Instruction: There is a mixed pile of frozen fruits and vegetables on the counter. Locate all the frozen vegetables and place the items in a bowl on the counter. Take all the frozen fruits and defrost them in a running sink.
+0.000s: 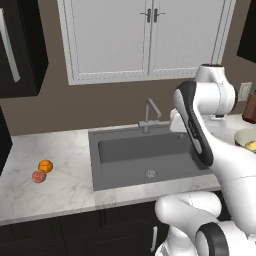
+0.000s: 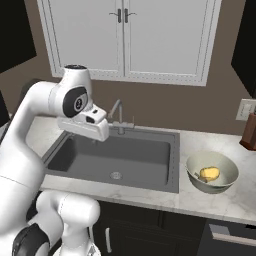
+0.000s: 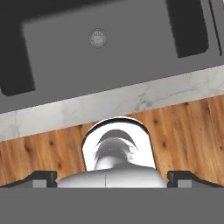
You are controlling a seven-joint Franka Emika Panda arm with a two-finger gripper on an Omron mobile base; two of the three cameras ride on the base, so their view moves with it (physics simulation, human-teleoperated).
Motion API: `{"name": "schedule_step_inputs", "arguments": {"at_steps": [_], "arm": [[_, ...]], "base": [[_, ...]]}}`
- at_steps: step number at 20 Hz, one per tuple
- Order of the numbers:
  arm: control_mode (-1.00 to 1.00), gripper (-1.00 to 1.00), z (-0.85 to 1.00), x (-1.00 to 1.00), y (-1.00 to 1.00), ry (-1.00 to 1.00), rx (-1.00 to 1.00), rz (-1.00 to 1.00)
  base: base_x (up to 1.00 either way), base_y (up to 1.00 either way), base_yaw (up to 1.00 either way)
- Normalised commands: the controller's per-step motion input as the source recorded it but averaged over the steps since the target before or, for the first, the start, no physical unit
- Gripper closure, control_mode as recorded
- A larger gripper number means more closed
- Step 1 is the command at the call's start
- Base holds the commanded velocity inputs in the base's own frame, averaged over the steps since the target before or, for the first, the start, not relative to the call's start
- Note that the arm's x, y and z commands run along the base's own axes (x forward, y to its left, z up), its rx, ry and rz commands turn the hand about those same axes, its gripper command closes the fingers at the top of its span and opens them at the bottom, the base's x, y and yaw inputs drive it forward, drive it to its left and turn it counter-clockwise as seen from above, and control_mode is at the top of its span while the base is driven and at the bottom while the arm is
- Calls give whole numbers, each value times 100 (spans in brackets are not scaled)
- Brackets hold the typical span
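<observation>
An orange ball and a reddish-pink ball lie touching on the white marble counter, left of the dark grey sink. The wide beige bowl stands on the counter right of the sink and holds the yellow lumpy piece. The grey-brown disc lies beside it. My gripper hangs high above the sink's front middle. In the hand view its fingertips stand wide apart with nothing between them, and the drain lies below.
White wall cabinets hang above the sink. A dark brown block stands at the counter's far right, by a wall outlet. A black appliance flanks the counter on the left. The bowl's rim shows behind my arm.
</observation>
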Motion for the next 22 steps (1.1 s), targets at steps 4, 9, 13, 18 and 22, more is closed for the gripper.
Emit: {"name": "schedule_step_inputs", "arguments": {"at_steps": [4, 9, 13, 18, 22], "arm": [[-100, -100, 0, 0, 94, 11, 0, 21], [-100, -100, -4, 2, 86, 10, 0, 18], [-100, -100, -27, 36, 82, 2, 0, 13], [-100, -100, -18, 43, 73, 0, 0, 7], [-100, -100, -15, 46, 87, 0, 0, 5]], "base": [[0, 0, 0], [0, 0, 0], [0, 0, 0], [0, 0, 0], [0, 0, 0]]}}
